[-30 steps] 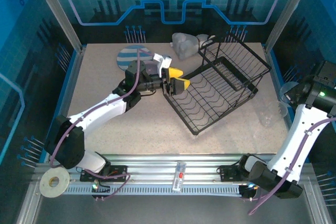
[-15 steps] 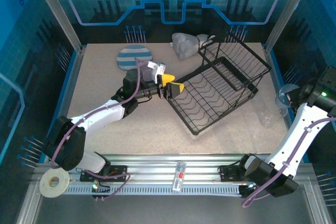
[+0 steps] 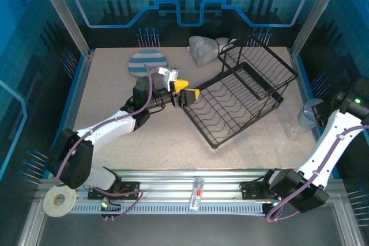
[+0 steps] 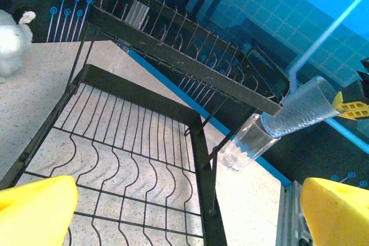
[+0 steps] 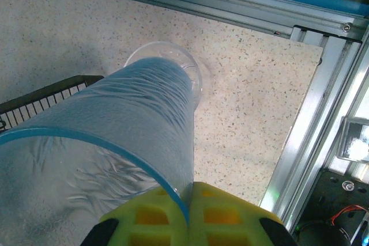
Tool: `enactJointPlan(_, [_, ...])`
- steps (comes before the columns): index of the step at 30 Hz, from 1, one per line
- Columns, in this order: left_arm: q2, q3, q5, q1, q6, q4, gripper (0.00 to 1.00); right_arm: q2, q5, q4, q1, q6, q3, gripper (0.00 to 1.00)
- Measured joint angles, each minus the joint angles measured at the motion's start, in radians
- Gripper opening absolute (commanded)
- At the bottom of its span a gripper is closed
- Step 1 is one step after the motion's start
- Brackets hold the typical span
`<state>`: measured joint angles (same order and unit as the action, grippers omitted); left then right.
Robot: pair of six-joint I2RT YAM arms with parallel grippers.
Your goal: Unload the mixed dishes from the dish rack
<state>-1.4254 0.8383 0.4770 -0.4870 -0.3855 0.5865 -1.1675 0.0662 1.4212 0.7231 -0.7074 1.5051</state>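
Two arms rise from the near rail, where a roll of tape [image 3: 59, 201] lies at the left end. Toward the right edge of the bench [image 3: 115, 136], the right gripper [image 5: 189, 203] has its jaws pinched tight on the rim of a frosted blue-grey cup [image 5: 115, 148]. The cup is tilted, and its far end is at the mouth of a second, clear cup [image 5: 173, 47] on the bench; whether the two touch I cannot tell. Further in, the left gripper [image 3: 187, 91] hangs just beside the near-left corner of the dish rack [image 3: 239, 93], its yellow fingers [image 4: 34, 208] spread wide and holding nothing. The black wire rack sits askew, right of centre, its curved plate slots nearest that gripper and its basket tier behind. Beyond the left arm a striped plate [image 3: 146, 63] lies flat on the bench. At the far edge a pale grey plush toy sits near the rack's far corner.
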Motion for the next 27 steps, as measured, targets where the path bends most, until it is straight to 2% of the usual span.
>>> enactJointPlan(27, [0.000,-0.004,-0.010,0.000,-0.026,0.050,0.99,-0.128,-0.003,-0.070,0.000,0.001,-0.117,0.00])
